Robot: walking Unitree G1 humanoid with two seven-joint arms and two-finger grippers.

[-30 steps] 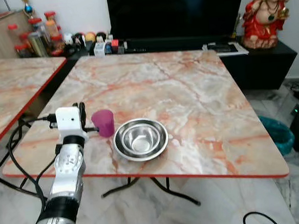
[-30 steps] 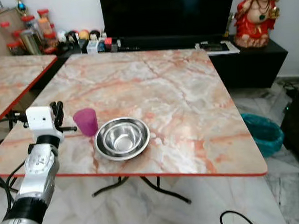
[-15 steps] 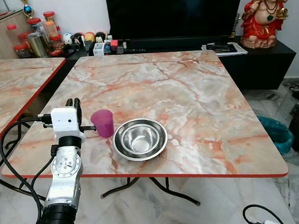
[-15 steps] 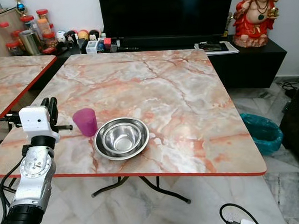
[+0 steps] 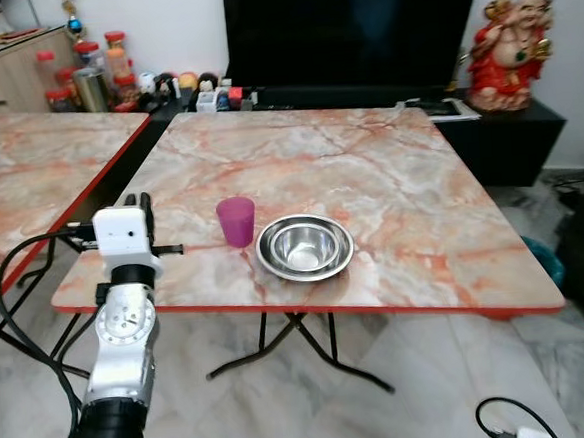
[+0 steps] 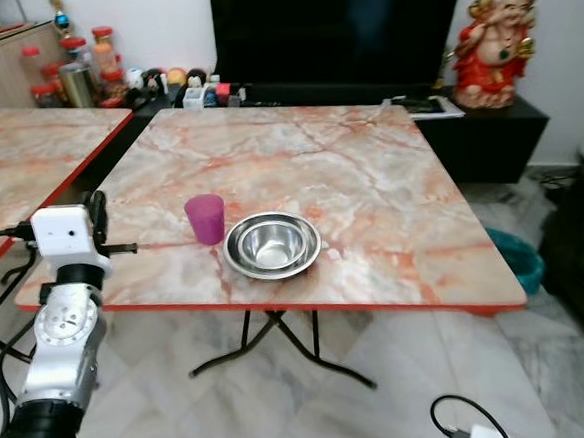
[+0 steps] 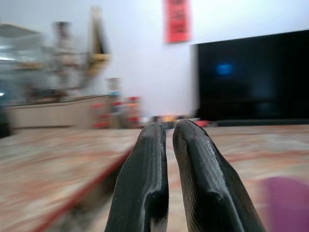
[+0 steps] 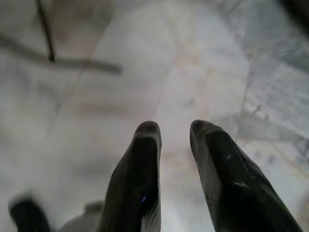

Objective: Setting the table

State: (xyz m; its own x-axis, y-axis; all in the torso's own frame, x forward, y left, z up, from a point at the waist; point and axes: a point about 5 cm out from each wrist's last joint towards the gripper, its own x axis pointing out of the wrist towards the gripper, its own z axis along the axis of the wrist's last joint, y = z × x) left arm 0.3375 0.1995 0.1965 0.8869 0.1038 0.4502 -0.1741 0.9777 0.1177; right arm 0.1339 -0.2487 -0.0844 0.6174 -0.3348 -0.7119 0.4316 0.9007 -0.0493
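While its two black fingers stand nearly together with nothing between them, the left tool point(image 5: 138, 202) is raised at the near left corner of the desk point(image 5: 390, 182), beside the purple cup point(image 5: 236, 221) but apart from it. The cup stands upright near the desk's front edge, just left of a steel bowl point(image 5: 305, 247), which is nested inside a second one. The right tool point(image 8: 175, 133) hangs over the pale marble floor point(image 8: 145, 63), its fingers a little apart and holding nothing. Behind the desk are a dark television point(image 5: 354, 24) and a red statue point(image 5: 506, 54); another marble desk point(image 5: 27, 162) stands to the left.
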